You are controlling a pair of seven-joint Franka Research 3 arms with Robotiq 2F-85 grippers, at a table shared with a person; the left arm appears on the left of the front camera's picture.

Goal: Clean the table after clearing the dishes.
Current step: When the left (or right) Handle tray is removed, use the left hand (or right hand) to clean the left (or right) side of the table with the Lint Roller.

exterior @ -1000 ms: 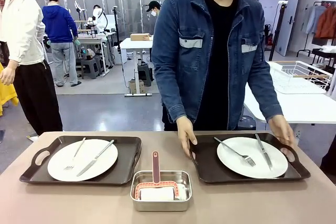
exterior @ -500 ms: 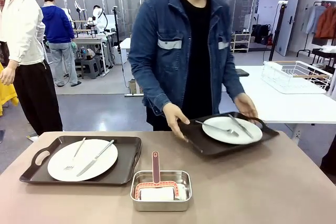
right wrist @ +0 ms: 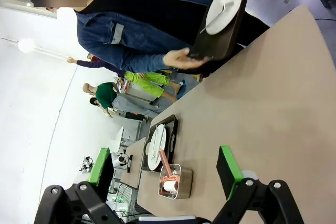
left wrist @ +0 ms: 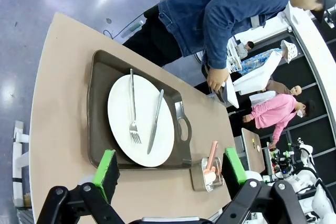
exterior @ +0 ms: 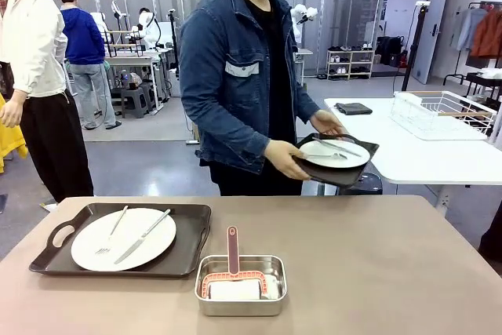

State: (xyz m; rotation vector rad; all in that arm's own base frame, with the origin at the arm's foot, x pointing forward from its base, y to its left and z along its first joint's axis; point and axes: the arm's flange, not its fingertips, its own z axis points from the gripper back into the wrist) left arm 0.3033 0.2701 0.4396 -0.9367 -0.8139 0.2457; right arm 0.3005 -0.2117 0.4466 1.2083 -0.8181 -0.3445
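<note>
Beyond the left fingers [left wrist: 107,169], well apart, lies a plate [left wrist: 143,113].

Matte beige-brown worktop [exterior: 376,272]: dark handled tray [exterior: 192,229] with round white plate [exterior: 86,253], silver fork [exterior: 112,233], knife [exterior: 143,235] lies flat at left. Matching second set [exterior: 336,154] aloft beyond far edge.

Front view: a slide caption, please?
Person holding one tray beyond the table, where a second tray and a steel pan sit.

My left gripper [left wrist: 170,161] hangs raised on the left side, its 2 green-padded fingers [left wrist: 106,167] spread wide with nothing between them. My right gripper [right wrist: 165,167] hangs raised on the right, its 2 fingers equally wide apart and empty.
</note>
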